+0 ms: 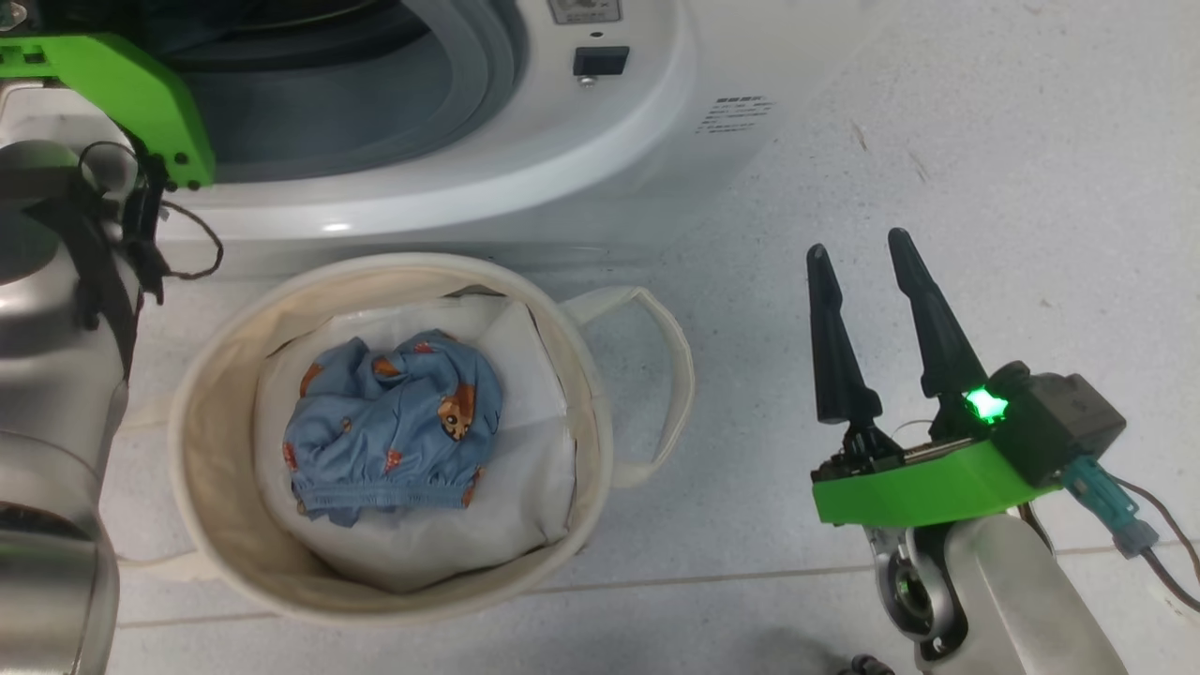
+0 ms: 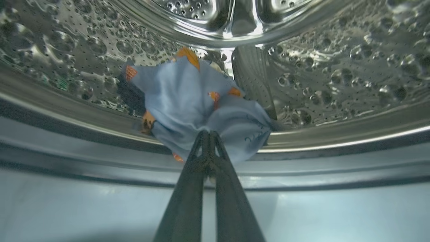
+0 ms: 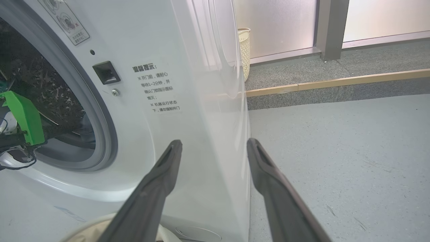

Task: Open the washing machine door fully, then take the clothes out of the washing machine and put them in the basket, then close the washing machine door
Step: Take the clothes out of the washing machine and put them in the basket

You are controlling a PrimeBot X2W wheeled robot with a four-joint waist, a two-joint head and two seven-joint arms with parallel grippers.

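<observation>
Garment (image 2: 188,101) inside the drum (image 2: 336,77) is pinched in our left gripper (image 2: 208,135); our right gripper (image 1: 858,244) hangs spread, empty, near the basket (image 1: 192,412).

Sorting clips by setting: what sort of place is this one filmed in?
Likely a laundry corner set up in an office or lab-type building. A white front-loading washing machine stands on a bare grey floor with a canvas basket before it, and frosted wall panels and grey carpet lie beyond.
</observation>
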